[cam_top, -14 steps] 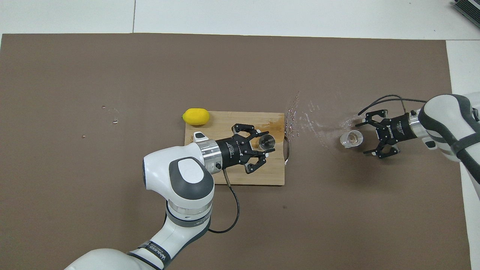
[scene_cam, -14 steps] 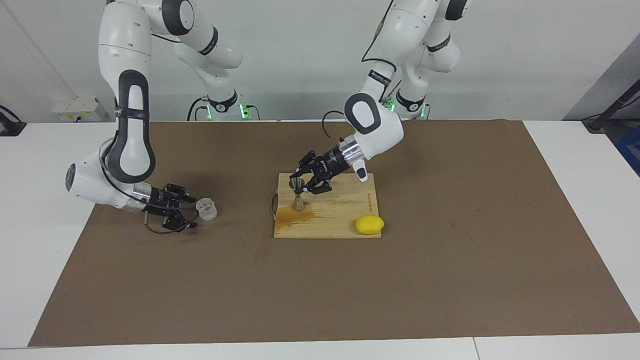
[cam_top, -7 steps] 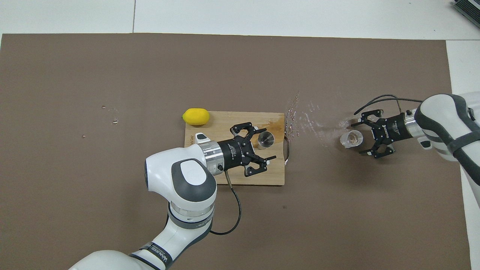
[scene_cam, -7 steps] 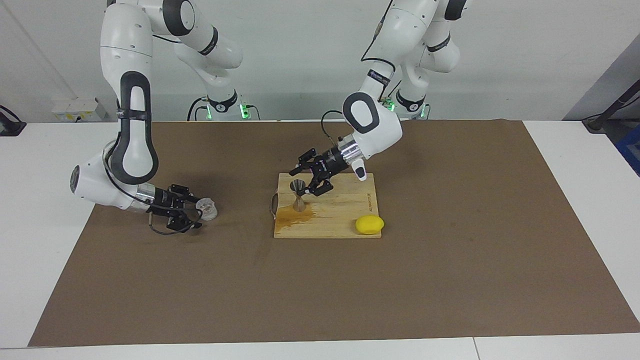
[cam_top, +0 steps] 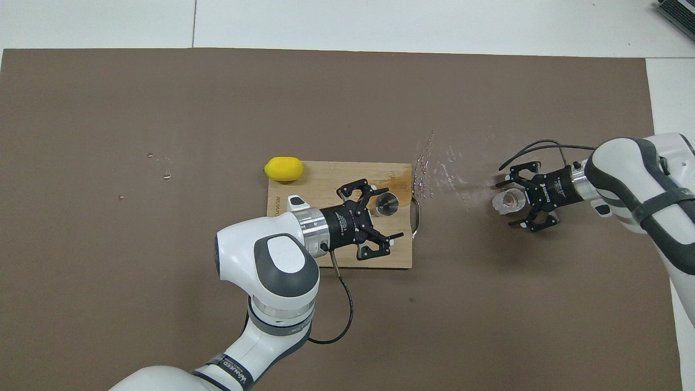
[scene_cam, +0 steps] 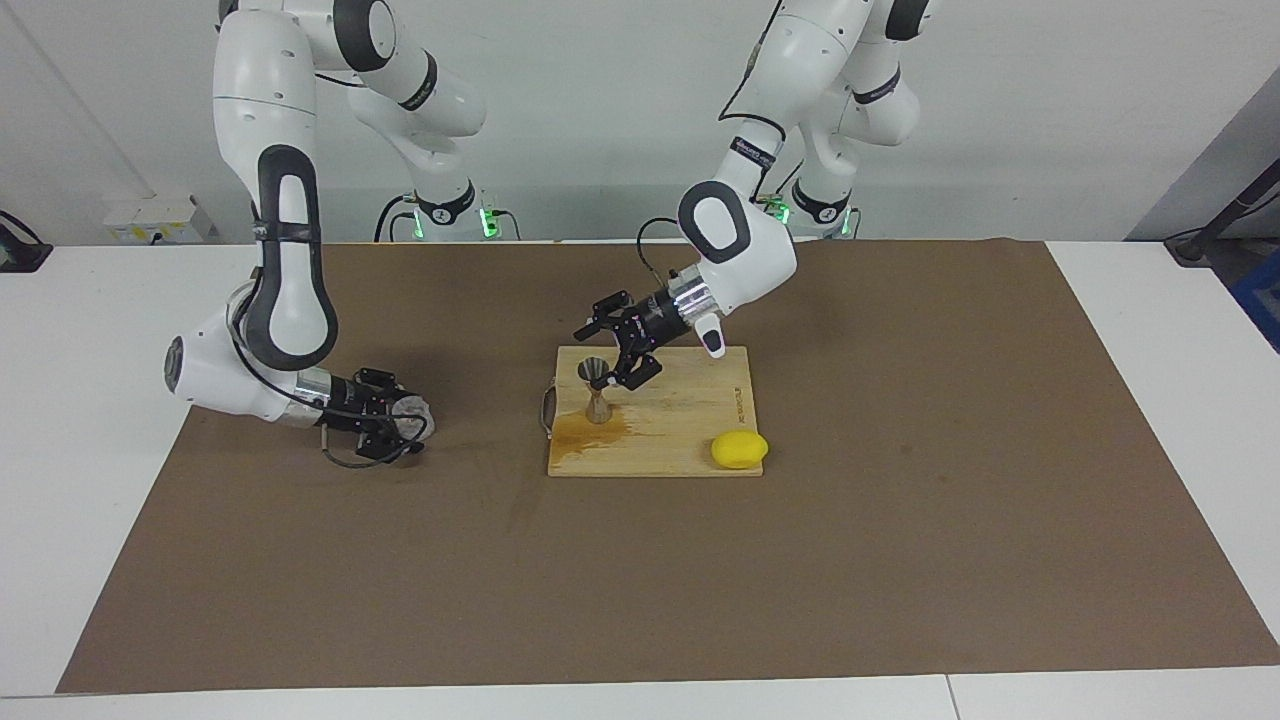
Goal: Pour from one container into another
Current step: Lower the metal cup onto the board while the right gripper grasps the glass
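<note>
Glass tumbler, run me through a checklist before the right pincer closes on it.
1. Right pincer open: ok.
2. Glass tumbler sits between its fingers: ok in the overhead view.
3. Tumbler upright on the mat: cannot tell.
4. Jigger upright on the cutting board: ok.
5. Left pincer clear of the jigger's mouth: not ok; it is open but hangs close beside it.
6. Mat dry: not ok; droplets lie between board and tumbler.

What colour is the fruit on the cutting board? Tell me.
Yellow: the lemon shows best in the overhead view.
</note>
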Motion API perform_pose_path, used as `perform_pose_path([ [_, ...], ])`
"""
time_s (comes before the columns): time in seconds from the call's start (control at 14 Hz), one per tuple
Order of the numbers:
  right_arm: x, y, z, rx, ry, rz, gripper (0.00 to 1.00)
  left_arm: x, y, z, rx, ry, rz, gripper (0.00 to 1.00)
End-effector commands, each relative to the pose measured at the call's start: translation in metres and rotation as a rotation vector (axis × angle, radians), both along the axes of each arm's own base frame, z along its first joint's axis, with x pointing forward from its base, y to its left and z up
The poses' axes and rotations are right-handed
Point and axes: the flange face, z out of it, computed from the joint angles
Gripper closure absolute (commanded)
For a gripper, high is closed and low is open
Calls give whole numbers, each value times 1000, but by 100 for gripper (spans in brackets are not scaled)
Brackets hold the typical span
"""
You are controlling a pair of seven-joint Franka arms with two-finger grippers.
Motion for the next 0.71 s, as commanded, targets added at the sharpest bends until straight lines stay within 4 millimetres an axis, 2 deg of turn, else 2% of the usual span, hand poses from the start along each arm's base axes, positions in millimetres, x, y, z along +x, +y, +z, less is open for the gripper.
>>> perform_pose_path([
  [0.0, -5, 0, 1, 30, -11, -12, 0, -1, -5, 6, 1, -22, 6, 0],
  [0.21, -5, 0, 1, 33, -8, -10, 3, -3, -7, 9, 3, -30, -3, 0],
  [0.29, -5, 0, 2, 36, -9, -12, 13, -7, -10, 10, 6, -34, -15, 0],
  [0.43, -4, -1, 4, 72, -9, -45, 36, -14, -9, 20, 1, -46, -23, 0],
  [0.5, -3, -3, 7, 89, -7, -62, 52, -18, -11, 25, 0, -54, -32, 0],
  [0.64, -2, -2, 9, 120, -2, -92, 93, -23, -9, 33, -3, -63, -35, 0],
])
